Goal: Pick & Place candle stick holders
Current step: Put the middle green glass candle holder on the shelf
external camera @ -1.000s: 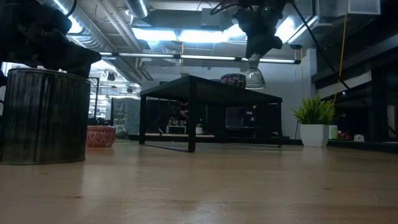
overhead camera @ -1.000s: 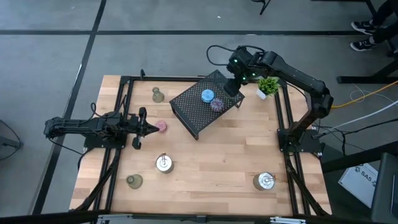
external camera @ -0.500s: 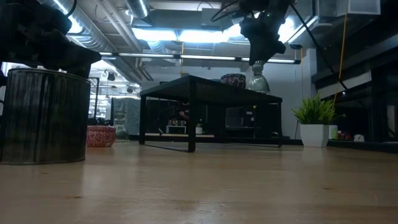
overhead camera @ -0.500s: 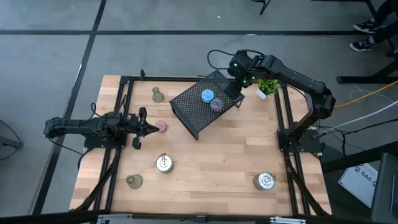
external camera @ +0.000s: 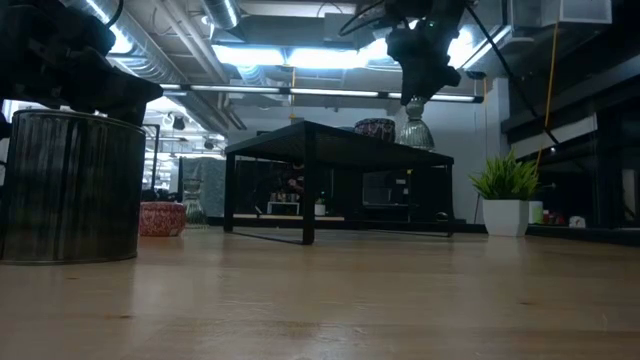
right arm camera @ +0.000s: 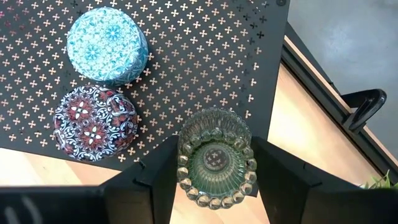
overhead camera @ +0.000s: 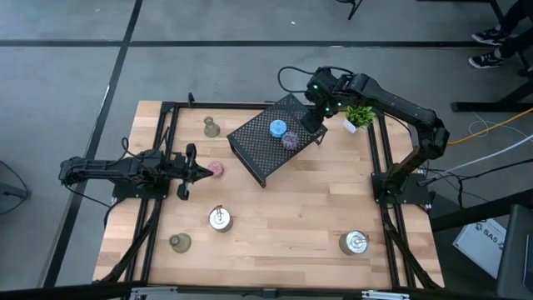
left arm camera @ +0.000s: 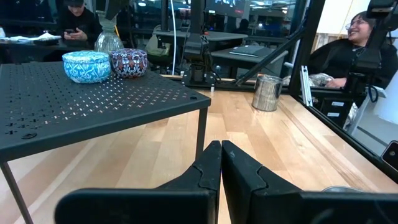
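Right gripper (right arm camera: 214, 163) was over the far corner of the black mesh rack (overhead camera: 275, 137), fingers either side of a green ribbed glass holder (right arm camera: 215, 154). Fingers looked pressed to the glass rather than parted from it; read as gripping, holder standing on the mesh close to the rack's edge. Blue holder (right arm camera: 107, 45) and purple patterned holder (right arm camera: 93, 123) sat touching each other on the same rack, just beside the green one.

Handling, as judgement: the glass holder is likely rigid, fairly heavy for its size, slick on the ribs and breakable. Best taken across the rim or body from above, fingers square to the sides. So near the edge, a nudge could tip it off.

Left gripper (left arm camera: 221, 163) was well above the table, fingers pressed together and empty, pointing at the pink holder (overhead camera: 216, 169).

Views: the right wrist view showed the fingers against the glass. The low view showed the holder (external camera: 415, 133) upright on the rack top under the gripper. The high view gave the rest: two silver holders (overhead camera: 219, 218) (overhead camera: 355, 242), green ones (overhead camera: 211, 127) (overhead camera: 179, 242), the potted plant (overhead camera: 359, 116)
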Tool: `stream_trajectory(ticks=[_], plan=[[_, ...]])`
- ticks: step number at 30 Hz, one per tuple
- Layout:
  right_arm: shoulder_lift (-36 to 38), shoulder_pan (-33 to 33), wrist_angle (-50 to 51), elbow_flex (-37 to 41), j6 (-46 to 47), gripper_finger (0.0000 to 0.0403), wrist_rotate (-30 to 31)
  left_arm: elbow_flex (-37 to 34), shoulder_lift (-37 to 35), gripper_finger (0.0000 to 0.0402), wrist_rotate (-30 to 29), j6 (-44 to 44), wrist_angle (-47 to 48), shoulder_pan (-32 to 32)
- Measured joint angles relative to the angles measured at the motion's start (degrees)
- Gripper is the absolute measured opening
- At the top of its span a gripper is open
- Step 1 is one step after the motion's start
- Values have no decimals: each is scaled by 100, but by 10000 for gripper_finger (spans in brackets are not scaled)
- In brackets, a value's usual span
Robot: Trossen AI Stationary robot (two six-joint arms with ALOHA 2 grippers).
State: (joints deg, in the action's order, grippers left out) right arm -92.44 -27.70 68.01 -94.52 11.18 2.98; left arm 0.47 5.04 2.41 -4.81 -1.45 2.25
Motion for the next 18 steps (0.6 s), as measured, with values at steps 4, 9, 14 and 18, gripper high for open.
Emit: stream_trajectory(ticks=[4, 9, 14, 18], plan=[[0, 0, 4, 0, 138, 187, -2, 0, -1, 6, 0, 1, 0, 1], [0, 0, 2, 0, 266, 187, -2, 0, 0, 6, 1, 1, 0, 1], [-2, -1, 4, 0, 301, 187, -3, 0, -1, 6, -1, 1, 0, 0], [-2, -2, -82, 117, 325, 187, -3, 0, 0, 6, -1, -1, 0, -1]])
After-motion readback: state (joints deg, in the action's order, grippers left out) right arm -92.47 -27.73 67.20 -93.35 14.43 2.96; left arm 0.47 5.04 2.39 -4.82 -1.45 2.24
